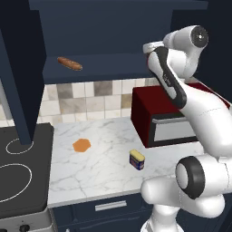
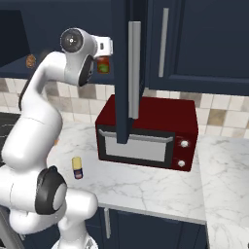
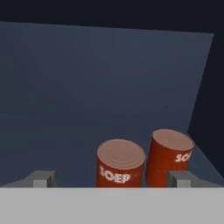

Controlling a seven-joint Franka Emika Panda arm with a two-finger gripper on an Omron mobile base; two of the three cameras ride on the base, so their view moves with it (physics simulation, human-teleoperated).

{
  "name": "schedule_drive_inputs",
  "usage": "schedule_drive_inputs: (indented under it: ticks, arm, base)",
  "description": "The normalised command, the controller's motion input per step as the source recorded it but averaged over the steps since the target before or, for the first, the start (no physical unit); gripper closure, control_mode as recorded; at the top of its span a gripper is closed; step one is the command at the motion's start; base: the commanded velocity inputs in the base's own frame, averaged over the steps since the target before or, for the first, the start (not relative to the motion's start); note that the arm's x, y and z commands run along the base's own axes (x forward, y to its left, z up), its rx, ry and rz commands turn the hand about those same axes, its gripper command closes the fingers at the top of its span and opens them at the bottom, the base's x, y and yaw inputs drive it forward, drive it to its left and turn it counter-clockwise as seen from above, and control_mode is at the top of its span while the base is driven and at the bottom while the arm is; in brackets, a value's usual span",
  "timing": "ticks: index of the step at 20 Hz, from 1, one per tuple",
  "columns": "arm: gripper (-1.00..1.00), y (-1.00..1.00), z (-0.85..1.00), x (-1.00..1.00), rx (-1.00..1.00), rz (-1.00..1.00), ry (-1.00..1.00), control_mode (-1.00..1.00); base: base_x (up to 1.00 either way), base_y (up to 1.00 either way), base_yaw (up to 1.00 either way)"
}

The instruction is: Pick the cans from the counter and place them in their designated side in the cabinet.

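Gripper (image 3: 112, 180): jaws wide apart, empty, bottom of hand view.
Red cylindrical soup cans (image 3: 120, 162): lower centre, upright on cabinet shelf.
Squat yellow-topped tin (image 1: 137, 159): centre, on marble counter (image 1: 104, 179); likely light, rigid, slick; take across the sides.

Base views flank counter (image 1: 104, 149); hand view faces cabinet (image 3: 109, 87).

Two red cans (image 3: 120, 164) in hand view were cut off at the bottom, labels only partly readable. In right base view a red can (image 2: 102, 64) sat half hidden behind the arm. Stovetop (image 1: 22, 172) ran off left edge.
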Motion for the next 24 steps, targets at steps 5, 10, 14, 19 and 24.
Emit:
schedule_drive_inputs:
  ticks: [5, 10, 14, 19, 24]
  arm:
    - [-1.00, 0.23, 0.00, -0.78, 0.00, 0.09, -0.12, -1.00]
    - [-1.00, 0.35, 0.00, -0.86, -0.01, 0.07, -0.01, -1.00]
    - [-1.00, 0.46, 0.00, -0.82, 0.00, 0.04, 0.06, -1.00]
    - [-1.00, 0.46, -0.02, -0.82, 0.04, -0.01, 0.00, -1.00]
    - [-1.00, 0.33, -0.10, -0.82, -0.06, 0.00, 0.21, -1.00]
  base:
    - [0.00, 0.00, 0.00]
    - [0.00, 0.00, 0.00]
    - [0.00, 0.00, 0.00]
    - [0.00, 0.00, 0.00]
    - [0.00, 0.00, 0.00]
